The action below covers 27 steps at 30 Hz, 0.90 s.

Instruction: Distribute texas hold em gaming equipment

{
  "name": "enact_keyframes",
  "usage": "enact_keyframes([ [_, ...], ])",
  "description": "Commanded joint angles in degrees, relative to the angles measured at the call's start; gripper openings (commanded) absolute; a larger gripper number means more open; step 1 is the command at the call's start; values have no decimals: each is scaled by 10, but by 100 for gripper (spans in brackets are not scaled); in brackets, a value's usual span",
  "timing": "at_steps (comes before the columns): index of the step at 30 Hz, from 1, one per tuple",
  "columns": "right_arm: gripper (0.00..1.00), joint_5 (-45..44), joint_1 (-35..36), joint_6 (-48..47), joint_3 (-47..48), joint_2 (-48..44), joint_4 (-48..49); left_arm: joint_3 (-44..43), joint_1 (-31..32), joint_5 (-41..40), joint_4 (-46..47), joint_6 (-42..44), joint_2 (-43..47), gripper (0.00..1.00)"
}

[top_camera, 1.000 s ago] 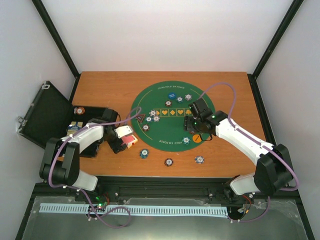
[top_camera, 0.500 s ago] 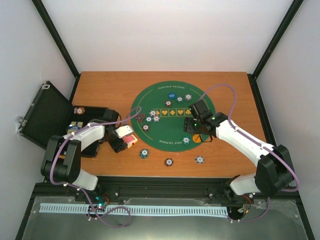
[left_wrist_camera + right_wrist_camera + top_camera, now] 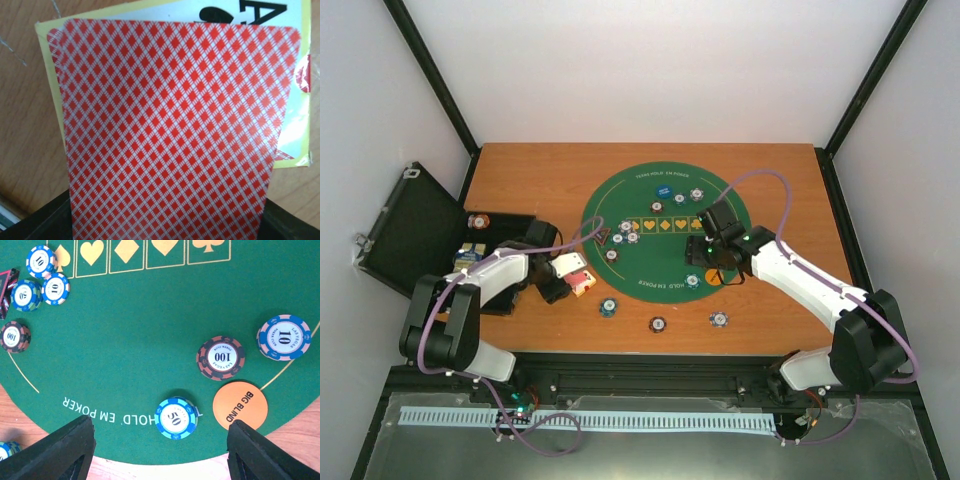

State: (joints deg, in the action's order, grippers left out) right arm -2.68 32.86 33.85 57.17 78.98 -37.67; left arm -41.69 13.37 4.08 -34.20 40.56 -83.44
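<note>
Across the wooden bench (image 3: 780,170), roughly midway through the hand-out, by the look of things. Already set on the round green felt mat (image 3: 655,262): striped poker chips (image 3: 175,418) singly and in a small cluster, a blue button disc (image 3: 662,190), an orange button disc (image 3: 240,404) lettered BIG BLIND near the mat's front edge, and a black, red-edged triangle marker (image 3: 604,237) at its left rim. Off the felt, on bare wood toward the front: three more chips (image 3: 658,324). Left to deal, apparently: the cards, with none visible on the mat's gold-printed suit boxes, plus a chip and other pieces in the open black case (image 3: 415,225) at far left. Left end effector (image 3: 169,229) clenched on a red-backed card (image 3: 170,125), dark fingers (image 3: 40,225) against its long edges, just left of the mat, above a yellow-bordered piece (image 3: 49,75) showing part of a black letter A. Right end effector (image 3: 160,450) released and empty, poised over the mat beside the 50 chip. Card thin, glossy, round-cornered, covered in a red-and-white diamond lattice. Chips thick, round, stripe-rimmed, with white numbered centres. Felt matte and flat; bench smooth orange-brown wood grain; case hard-shelled with metal latches.
</note>
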Motion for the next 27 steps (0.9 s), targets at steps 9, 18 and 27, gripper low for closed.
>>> enact_keyframes([
  [9,71,34,9,-3,-22,-15,21,-2,7,-4,4,36,10,46],
  [18,71,59,17,3,-23,-14,37,-19,7,-3,-29,56,56,13],
  [27,71,117,29,18,-23,-9,71,-41,7,5,-77,66,87,4],
])
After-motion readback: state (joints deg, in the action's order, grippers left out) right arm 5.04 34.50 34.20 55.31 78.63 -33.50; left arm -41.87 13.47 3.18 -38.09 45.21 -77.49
